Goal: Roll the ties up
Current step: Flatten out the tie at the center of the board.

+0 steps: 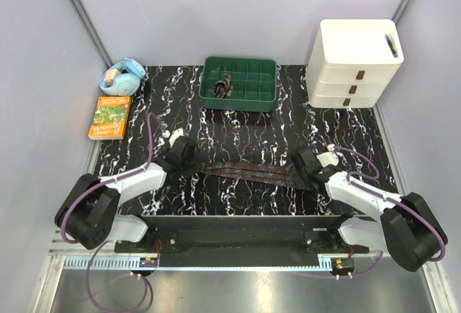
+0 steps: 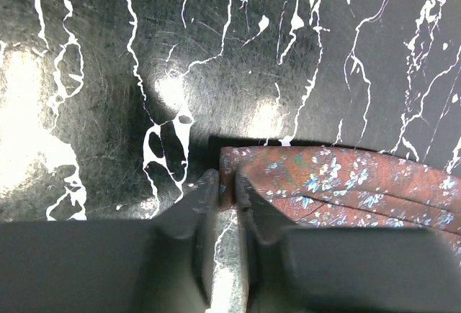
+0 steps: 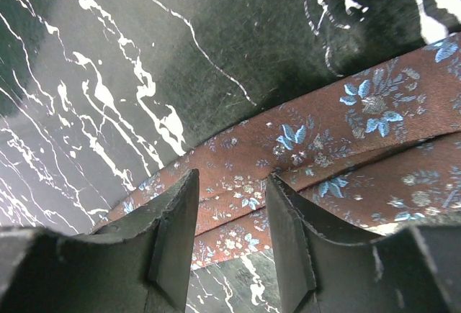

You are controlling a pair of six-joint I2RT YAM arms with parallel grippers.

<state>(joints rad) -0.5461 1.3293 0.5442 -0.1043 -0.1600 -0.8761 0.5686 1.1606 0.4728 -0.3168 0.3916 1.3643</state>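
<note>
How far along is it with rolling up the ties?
Barely started. The tie lies flat and unrolled. In hand: the left gripper is at its end, the right gripper open astride it. All the rolling remains. A dark bundle in the green tray may be a rolled tie; too small to tell.

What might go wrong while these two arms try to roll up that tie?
1. The left fingers seem to pinch only the very end of the tie, so it may slip out once rolling starts.
2. The tie lies in overlapping layers under the open right fingers. They might catch just one layer, giving a crooked roll.
3. The table looks glossy, so the cloth may slide rather than roll.
</note>
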